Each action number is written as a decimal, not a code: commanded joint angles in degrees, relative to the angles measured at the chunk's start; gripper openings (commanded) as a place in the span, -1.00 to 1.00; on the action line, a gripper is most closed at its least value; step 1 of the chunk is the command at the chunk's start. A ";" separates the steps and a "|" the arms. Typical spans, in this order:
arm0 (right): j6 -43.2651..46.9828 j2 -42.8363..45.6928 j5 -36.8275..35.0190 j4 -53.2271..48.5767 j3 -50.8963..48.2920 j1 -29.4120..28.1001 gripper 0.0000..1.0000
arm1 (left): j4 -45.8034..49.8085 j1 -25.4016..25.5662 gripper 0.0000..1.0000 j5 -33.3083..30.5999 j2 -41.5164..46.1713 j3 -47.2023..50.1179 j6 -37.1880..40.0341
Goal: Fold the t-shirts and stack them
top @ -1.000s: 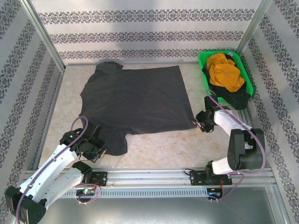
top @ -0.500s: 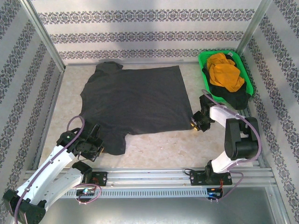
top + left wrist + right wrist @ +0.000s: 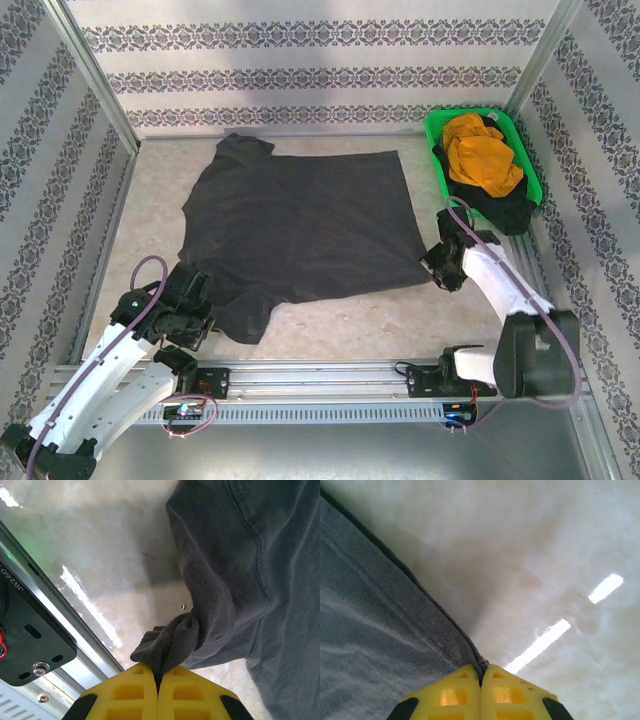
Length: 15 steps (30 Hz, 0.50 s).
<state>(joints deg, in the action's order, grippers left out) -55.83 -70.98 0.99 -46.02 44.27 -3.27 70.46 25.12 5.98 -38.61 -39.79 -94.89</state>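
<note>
At the near edge, the left arm has its jaws together on a bunched pinch of the charcoal t-shirt, at the near sleeve. Whether that pinch takes the cuff alone or a fold behind it is hard to tell from the wrist view. The right arm has its jaws clamped too, on the very tip of the shirt's near hem corner, with only a sliver of the seam between the yellow pads.

So both near corners are held, and the step looks like a lengthwise fold, carrying the near edge over to the far one. To do it well, raise both arms together and level, keeping the cloth between them lightly taut so the edge travels as one straight line. Go gently on the right, since that shallow bite could slip under a sharp pull. Lift just clear of the tabletop, sweep away from the bases, and lay the near edge down onto the far edge before letting go.

The shirt lies spread flat mid-tabletop, collar side to the left. Further off, in the far right corner, the green basket holds the orange t-shirt on top of the black t-shirt, both crumpled and not yet folded.
</note>
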 commanded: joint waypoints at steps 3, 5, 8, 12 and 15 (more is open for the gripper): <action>-0.41 0.73 -0.27 -3.71 -2.89 -1.63 -1.00 | -2.12 0.63 -1.00 -0.53 -1.03 0.75 -1.37; 0.38 -1.72 0.96 -2.88 -0.91 -2.00 -1.00 | -5.67 0.56 -1.00 -2.38 -4.50 -1.91 1.11; 0.69 -4.25 1.63 -3.09 3.17 -1.60 -1.00 | -12.10 0.02 -1.00 -4.71 -10.92 -6.94 5.60; -0.99 -5.59 1.62 -2.24 7.60 -0.48 -1.00 | -19.90 -3.69 -1.00 -3.88 -19.89 -12.71 10.17; -3.37 -8.37 2.77 -1.65 10.86 0.90 -1.00 | -25.11 -8.15 -1.00 -2.11 -25.53 -15.72 13.94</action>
<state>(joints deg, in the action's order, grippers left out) -56.77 -77.34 3.07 -48.05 52.18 -3.49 53.19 20.16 4.05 -61.14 -53.32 -86.70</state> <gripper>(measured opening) 0.058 0.054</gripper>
